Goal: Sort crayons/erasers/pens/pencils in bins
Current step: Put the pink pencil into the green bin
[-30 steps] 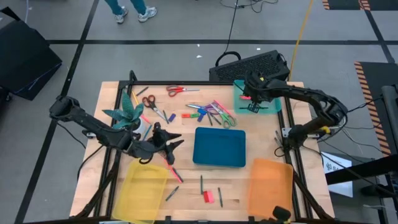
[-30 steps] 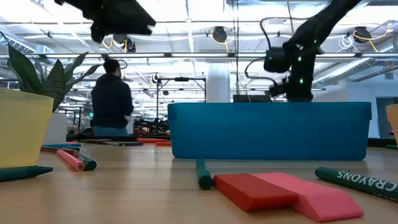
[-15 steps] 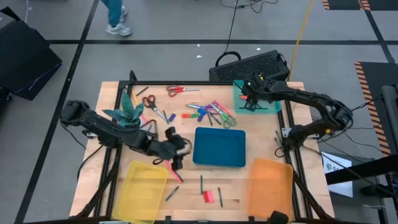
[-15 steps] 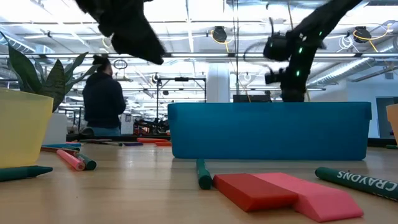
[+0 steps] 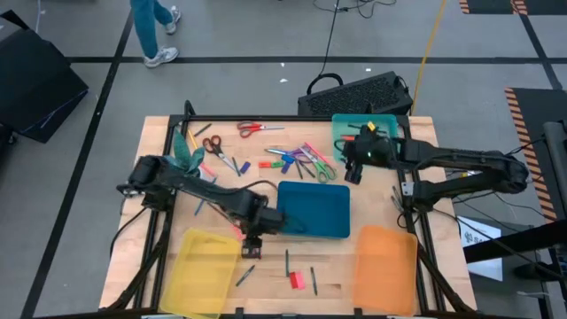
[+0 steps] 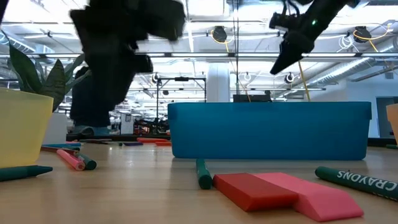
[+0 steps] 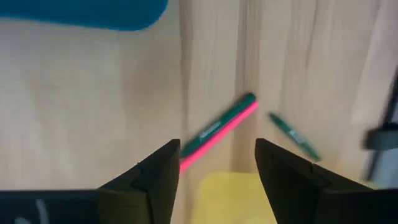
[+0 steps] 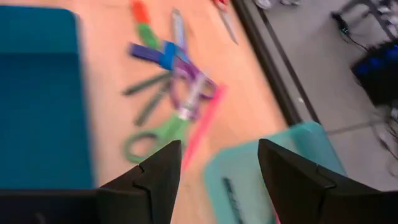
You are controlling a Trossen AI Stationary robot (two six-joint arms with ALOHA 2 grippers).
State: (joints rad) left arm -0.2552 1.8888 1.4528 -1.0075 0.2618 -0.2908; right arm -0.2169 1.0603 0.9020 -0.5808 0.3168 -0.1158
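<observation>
Left gripper [image 5: 252,246] hanging just off the dark blue bin's [image 5: 313,209] near-left corner, right beside the yellow bin [image 5: 205,263]. Wrist view there shows what the overhead can't: fingers [image 7: 152,180] spread apart with nothing between them, a pink and a green stick [image 7: 219,132] lying side by side just ahead, another green one [image 7: 293,135] a bit off to one side, yellow rim peeking between the fingertips.

Right gripper [image 5: 354,170] out past the far-right corner of the blue bin, between the scissors pile [image 5: 306,162] and the teal bin [image 5: 365,136]. From above, impossible to read the jaws; wrist view settles it: half open, empty, green-handled scissors [image 8: 152,140] and teal tray [image 8: 273,165] ahead.

Erasers: red [image 6: 252,188] and pink [image 6: 317,198] blocks touching, huge in the low view, tiny specks [image 5: 295,280] from overhead, on the bare table nearer the front edge than the left gripper, well apart from the right one. Orange bin [image 5: 386,263] at front right. Green crayon [image 6: 357,180] labelled CRAYONS readable only from the low camera.
</observation>
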